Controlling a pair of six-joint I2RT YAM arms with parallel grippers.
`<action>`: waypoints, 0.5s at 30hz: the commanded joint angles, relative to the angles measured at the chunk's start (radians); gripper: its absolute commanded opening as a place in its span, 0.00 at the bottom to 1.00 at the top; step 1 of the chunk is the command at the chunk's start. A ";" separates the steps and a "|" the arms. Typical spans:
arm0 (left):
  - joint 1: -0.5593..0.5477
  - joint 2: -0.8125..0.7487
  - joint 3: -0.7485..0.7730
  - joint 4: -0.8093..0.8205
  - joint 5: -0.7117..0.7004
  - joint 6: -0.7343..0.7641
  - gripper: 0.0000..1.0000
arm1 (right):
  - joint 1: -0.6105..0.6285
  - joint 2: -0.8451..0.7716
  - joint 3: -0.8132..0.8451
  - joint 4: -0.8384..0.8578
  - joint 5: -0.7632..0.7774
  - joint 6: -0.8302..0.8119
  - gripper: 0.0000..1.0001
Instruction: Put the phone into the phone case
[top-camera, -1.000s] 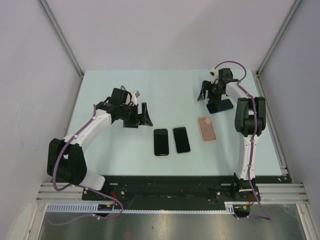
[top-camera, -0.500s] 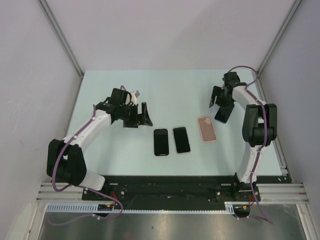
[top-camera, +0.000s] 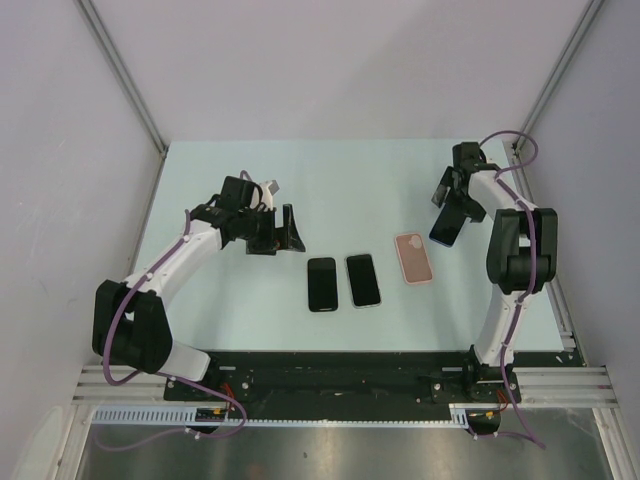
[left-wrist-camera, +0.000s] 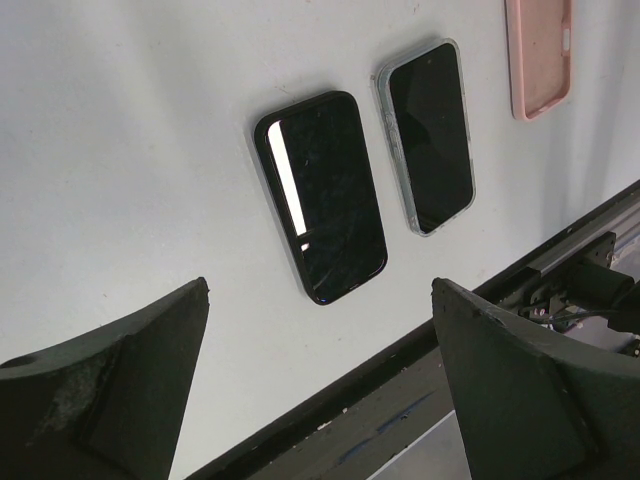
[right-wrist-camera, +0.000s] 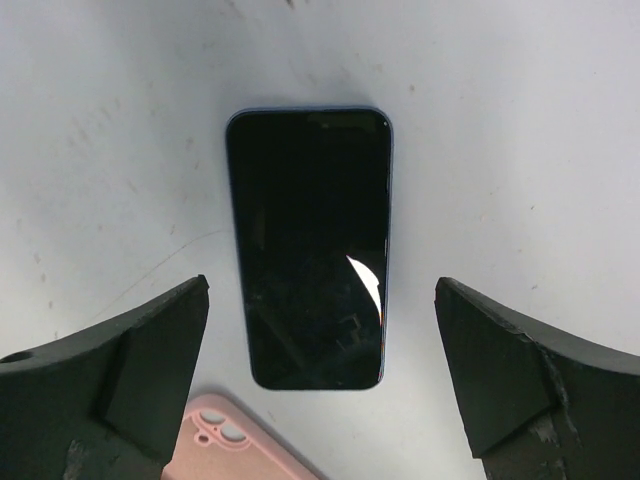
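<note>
A dark blue phone (top-camera: 446, 229) lies face up on the table at the right; it also shows in the right wrist view (right-wrist-camera: 310, 245). A pink phone case (top-camera: 413, 258) lies just left of it, open side up, and its corner shows in the right wrist view (right-wrist-camera: 250, 445). My right gripper (top-camera: 452, 196) (right-wrist-camera: 322, 285) is open and empty above the blue phone, jaws wide on either side of it. My left gripper (top-camera: 284, 234) (left-wrist-camera: 320, 284) is open and empty, left of the table's middle.
A black phone (top-camera: 322, 284) (left-wrist-camera: 320, 195) and a phone in a clear case (top-camera: 363, 280) (left-wrist-camera: 432, 135) lie side by side near the front middle. The pink case also shows in the left wrist view (left-wrist-camera: 540, 55). Grey walls stand on both sides.
My right gripper has moved to the right. The blue phone has shifted a little toward the front and turned, now lying beside the pink case. The left arm has not moved.
</note>
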 joint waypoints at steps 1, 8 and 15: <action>0.007 -0.038 0.001 0.012 0.026 0.018 0.96 | -0.013 0.055 0.047 0.007 0.061 0.071 1.00; 0.007 -0.035 -0.001 0.013 0.026 0.019 0.96 | -0.022 0.114 0.061 0.037 0.011 0.064 0.98; 0.007 -0.030 -0.001 0.013 0.030 0.018 0.96 | -0.022 0.135 0.064 0.031 0.041 0.062 0.95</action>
